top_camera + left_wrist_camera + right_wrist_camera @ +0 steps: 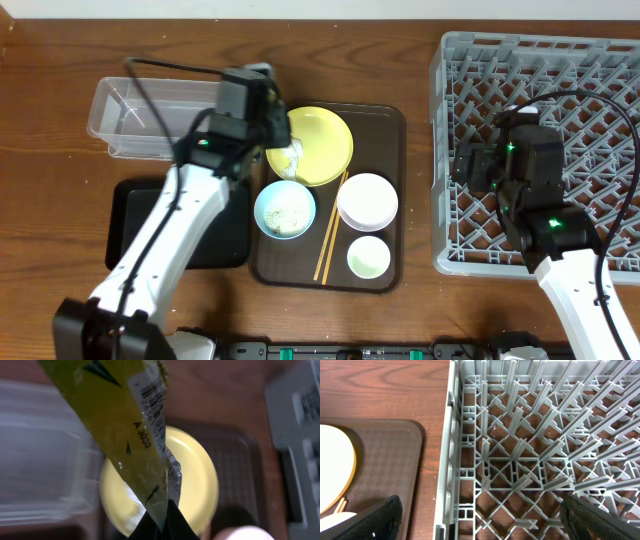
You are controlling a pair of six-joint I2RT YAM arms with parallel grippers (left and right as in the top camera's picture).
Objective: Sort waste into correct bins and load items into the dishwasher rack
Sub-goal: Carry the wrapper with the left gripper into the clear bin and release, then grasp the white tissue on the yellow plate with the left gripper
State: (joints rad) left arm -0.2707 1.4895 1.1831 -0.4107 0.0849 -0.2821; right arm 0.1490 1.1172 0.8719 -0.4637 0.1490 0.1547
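My left gripper point(162, 527) is shut on the green-yellow snack wrapper point(120, 425) and holds it above the left part of the yellow plate point(200, 475); in the overhead view the gripper point(283, 150) is at the plate's point(325, 145) left edge. The light blue bowl point(285, 210) holds rice grains. The white bowl point(368, 200), small pale cup point(368, 257) and chopsticks point(330, 230) lie on the brown tray. My right gripper point(480, 522) is open and empty over the left side of the grey dishwasher rack point(530, 435), which also shows in the overhead view point(600, 70). The white scrap lies on the left part of the yellow plate.
The clear tub point(150, 115) stands at the back left, the black tray point(225, 235) in front of it under my left arm. The brown serving tray point(385, 130) lies between the bins and the rack. Bare wood runs between tray and rack point(432, 460).
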